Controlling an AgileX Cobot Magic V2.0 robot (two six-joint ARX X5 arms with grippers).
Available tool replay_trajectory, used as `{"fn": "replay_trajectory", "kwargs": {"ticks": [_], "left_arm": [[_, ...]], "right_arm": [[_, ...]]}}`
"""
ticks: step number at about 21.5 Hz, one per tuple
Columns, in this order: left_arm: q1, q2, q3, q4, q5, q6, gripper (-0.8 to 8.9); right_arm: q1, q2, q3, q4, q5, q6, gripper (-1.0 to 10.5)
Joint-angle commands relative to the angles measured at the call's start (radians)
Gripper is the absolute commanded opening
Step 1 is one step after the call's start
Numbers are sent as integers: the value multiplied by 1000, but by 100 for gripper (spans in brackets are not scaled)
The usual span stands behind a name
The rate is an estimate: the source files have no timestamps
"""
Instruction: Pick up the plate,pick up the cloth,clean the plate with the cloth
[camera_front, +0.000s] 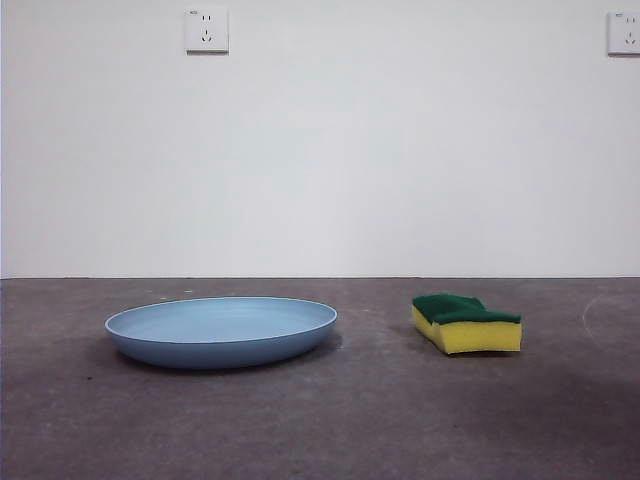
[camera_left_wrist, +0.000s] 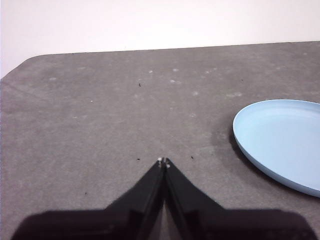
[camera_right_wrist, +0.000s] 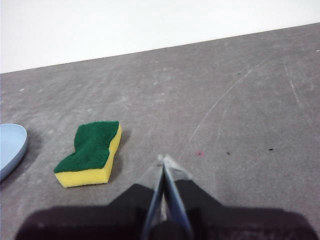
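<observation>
- The plate (camera_front: 221, 331) lies flat on the grey table (camera_front: 320, 430) at lower left of centre in the front view, whole and unobstructed there.
- The sponge (camera_front: 467, 323) that serves as the cloth sits to the plate's right in that view, apart from it, green scouring side up over yellow foam.
- Neither arm appears in the front view.
- Two wall sockets show on the white wall: one (camera_front: 206, 29) at upper left of centre, the other (camera_front: 624, 33) cut off by the right edge.
- In the left wrist view the left gripper (camera_left_wrist: 163, 161) hangs above bare tabletop with its jaws pressed together and nothing between them; the plate (camera_left_wrist: 280, 140) is cut off by the frame's right edge.
- In the right wrist view the right gripper (camera_right_wrist: 163, 159) is likewise closed and empty; the sponge (camera_right_wrist: 91, 152) lies whole at lower left of the frame, and only a sliver of the plate (camera_right_wrist: 11, 147) shows at the left edge.
</observation>
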Motion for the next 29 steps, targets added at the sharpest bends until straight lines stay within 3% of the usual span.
{"fn": "replay_trajectory", "kwargs": {"ticks": [1, 12, 17, 19, 22, 24, 29], "left_arm": [[3, -2, -14, 5, -3, -7, -3], [3, -2, -14, 18, 4, -11, -3], [2, -2, -14, 43, 141, -145, -3], [2, -2, -13, 62, 205, -174, -3], [2, -2, -6, 69, 262, -235, -5], [2, -1, 10, 56, 278, -282, -6], [2, 5, 97, -62, 277, -337, -6]], "right_arm": [[0, 0, -10, -6, -2, 10, 0], [0, 0, -10, -6, -3, 14, 0], [0, 0, -10, -6, -3, 25, 0], [0, 0, -9, -6, -3, 81, -1], [0, 0, 7, -7, -6, 259, -11], [0, 3, 29, -7, -6, 340, -11], [0, 42, 126, -22, -10, 354, -12]]}}
